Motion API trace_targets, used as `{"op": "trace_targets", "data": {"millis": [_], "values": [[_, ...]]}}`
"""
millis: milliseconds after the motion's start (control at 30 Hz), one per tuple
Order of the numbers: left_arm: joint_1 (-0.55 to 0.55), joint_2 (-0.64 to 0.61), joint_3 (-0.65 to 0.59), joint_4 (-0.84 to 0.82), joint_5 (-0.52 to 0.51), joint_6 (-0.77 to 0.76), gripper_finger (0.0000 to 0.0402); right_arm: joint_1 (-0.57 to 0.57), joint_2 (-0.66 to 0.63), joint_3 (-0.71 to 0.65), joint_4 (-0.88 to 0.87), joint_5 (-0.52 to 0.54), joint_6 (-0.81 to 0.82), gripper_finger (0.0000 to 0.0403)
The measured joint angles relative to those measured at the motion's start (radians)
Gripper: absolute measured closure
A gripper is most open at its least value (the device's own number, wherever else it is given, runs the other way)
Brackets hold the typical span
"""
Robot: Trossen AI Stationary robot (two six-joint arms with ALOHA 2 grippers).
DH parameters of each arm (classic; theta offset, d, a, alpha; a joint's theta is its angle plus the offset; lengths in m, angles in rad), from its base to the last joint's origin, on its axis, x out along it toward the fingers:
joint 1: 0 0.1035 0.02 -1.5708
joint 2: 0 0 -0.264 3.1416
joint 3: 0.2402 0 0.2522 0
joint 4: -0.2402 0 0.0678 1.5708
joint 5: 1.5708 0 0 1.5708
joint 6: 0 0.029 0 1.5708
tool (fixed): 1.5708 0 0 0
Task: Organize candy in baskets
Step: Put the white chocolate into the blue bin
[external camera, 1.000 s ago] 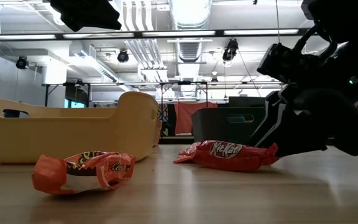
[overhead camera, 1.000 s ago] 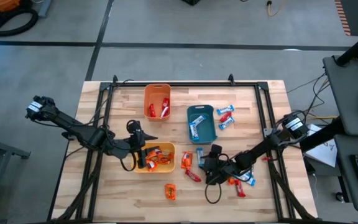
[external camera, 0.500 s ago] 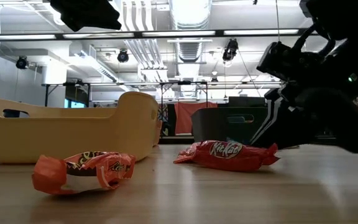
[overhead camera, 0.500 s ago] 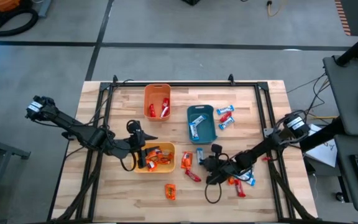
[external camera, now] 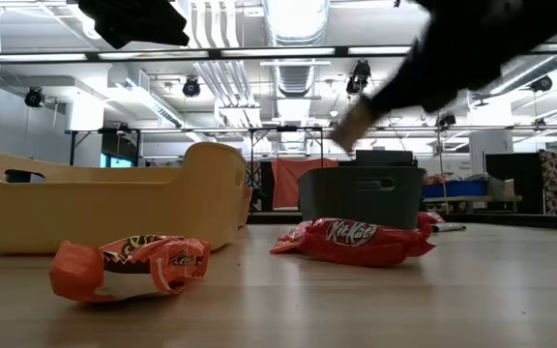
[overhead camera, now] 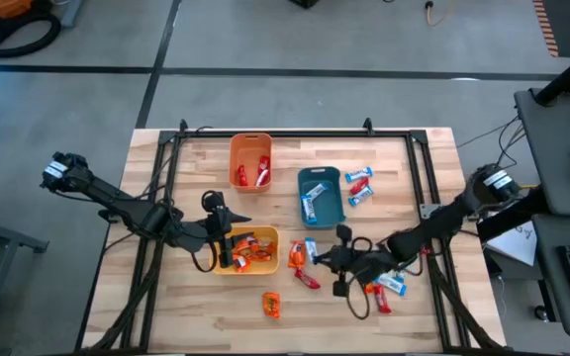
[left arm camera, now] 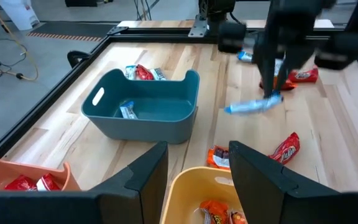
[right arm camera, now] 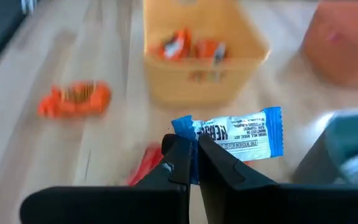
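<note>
My right gripper [right arm camera: 193, 149] is shut on a light blue candy bar [right arm camera: 238, 138] and hangs above the table, right of the yellow basket [overhead camera: 255, 251]. The left wrist view shows that same candy [left arm camera: 253, 106] hanging clear of the wood. My left gripper [left arm camera: 197, 155] stands open over the yellow basket [left arm camera: 207, 183], which holds orange candies. The teal basket [overhead camera: 322, 196] has two blue candies inside, and the orange basket [overhead camera: 250, 161] has red ones. Loose red [external camera: 351, 240] and orange [external camera: 129, 266] candies lie on the table. My right gripper pinches one crimped end of the light blue candy's wrapper [right arm camera: 185, 129] between its two fingers. The fingers slant downward and point toward the table's left side. The bar sticks out sideways from the fingertips, lifted clear of the table.
Two blue candies [overhead camera: 359, 186] lie right of the teal basket. An orange and a red candy lie beside the yellow basket, an orange one [overhead camera: 271, 304] near the front edge, and a mixed cluster [overhead camera: 382, 289] under the right arm. A black frame rims the table.
My right gripper has risen from the table top with the light blue candy bar in its fingers; the bar is now lifted clear. In the low view the gripper has left its spot beside the red candy and shows only as a blur higher up.
</note>
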State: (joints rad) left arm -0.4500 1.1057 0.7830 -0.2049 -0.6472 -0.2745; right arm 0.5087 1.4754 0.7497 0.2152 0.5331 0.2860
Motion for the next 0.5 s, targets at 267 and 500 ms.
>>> {"op": "trace_targets", "data": {"millis": [267,500], "values": [[0.0,0.0,0.0,0.003,0.0,0.0,0.0247,-0.101,-0.174,0.0,-0.069,0.096,-0.034,0.039],[0.0,0.0,0.0,0.004,0.0,0.0,0.0247,-0.269,-0.203,0.001,-0.155,0.038,0.086,0.039]]}}
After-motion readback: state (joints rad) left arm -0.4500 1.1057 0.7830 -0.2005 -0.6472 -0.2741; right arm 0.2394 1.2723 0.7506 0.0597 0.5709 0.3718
